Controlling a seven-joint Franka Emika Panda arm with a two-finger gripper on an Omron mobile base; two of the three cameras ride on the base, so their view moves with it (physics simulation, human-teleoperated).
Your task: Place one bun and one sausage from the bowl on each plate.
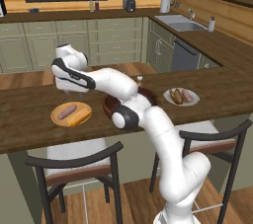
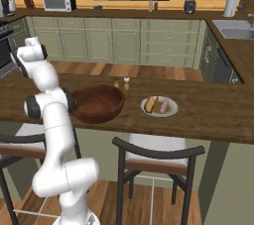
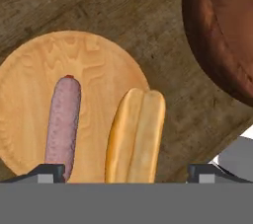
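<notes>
My gripper (image 3: 126, 172) is open and hangs just above the light tan wooden plate (image 3: 94, 65). A pinkish sausage (image 3: 63, 119) and a split bun (image 3: 136, 134) lie side by side on that plate, between my spread fingertips (image 3: 49, 171), and neither is held. In the left base view the same plate (image 1: 81, 106) sits under my hand with the sausage (image 1: 66, 111) and bun (image 1: 79, 117) on it. The dark wooden bowl (image 2: 96, 102) stands to its right. The pale plate (image 2: 171, 112) carries a bun (image 2: 150, 103) and a sausage (image 2: 163, 106).
All of this rests on a long dark wooden counter (image 1: 222, 94). Two dark-framed stools (image 1: 79, 166) stand against its near side. Small shakers (image 2: 121, 83) stand behind the bowl. The bowl's rim (image 3: 207, 55) lies close to the tan plate.
</notes>
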